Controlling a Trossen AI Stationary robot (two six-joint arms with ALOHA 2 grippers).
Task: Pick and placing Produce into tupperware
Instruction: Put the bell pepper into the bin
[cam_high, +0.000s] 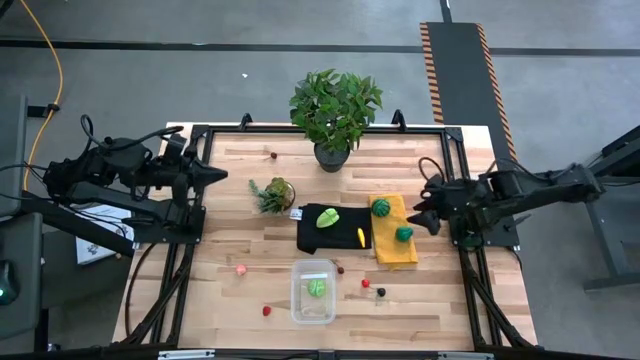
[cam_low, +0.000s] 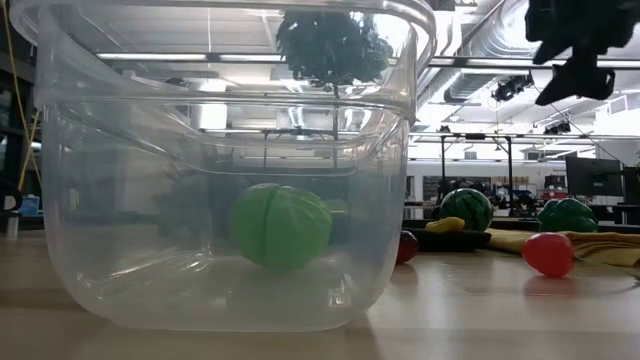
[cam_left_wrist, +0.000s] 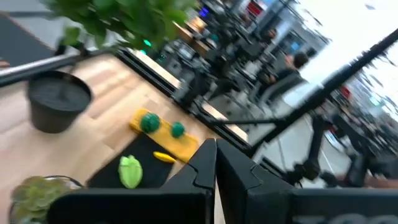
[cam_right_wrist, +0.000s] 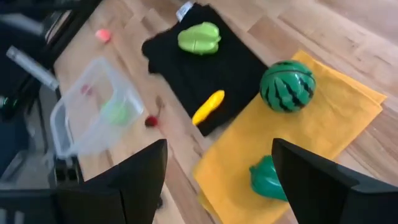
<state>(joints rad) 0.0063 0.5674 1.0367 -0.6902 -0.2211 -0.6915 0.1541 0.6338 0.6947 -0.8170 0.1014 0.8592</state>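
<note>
**Right gripper hanging open over the yellow cloth, one green piece already in the container**

I am holding my right gripper (cam_high: 425, 212) over the right edge of the yellow cloth (cam_high: 394, 250), its two fingers (cam_right_wrist: 134, 177) standing well apart with nothing between them. Below it on the cloth, two pieces of produce are lying: a striped green watermelon (cam_right_wrist: 287, 85) and, nearer my fingers, a plain dark green pepper (cam_right_wrist: 268, 177). Neither is touching my gripper.

Just beside the yellow cloth, a black cloth (cam_high: 332, 228) is carrying a lime-green pepper (cam_high: 328, 217) and a small yellow banana (cam_high: 361, 237) near its edge by the yellow cloth.

The clear container (cam_high: 313, 291) is sitting toward the front middle of the table (cam_high: 230, 190), in front of the black cloth. One light green fruit (cam_low: 280, 225) is resting on its floor. Small pieces are lying loose on the wood around it: a pink one (cam_high: 240, 268) to its left, a red one (cam_high: 267, 311) at its front left, a dark one (cam_high: 340, 269) and a red one (cam_high: 365, 282) to its right, and another dark one (cam_high: 380, 292) close by. One more small red piece (cam_high: 273, 155) is lying far back near the big potted plant (cam_high: 335, 112). A small succulent (cam_high: 273, 193) is standing left of the black cloth.

I am keeping my left gripper (cam_high: 215, 175) at the left side of the table, fingers pressed together and holding nothing.
</note>
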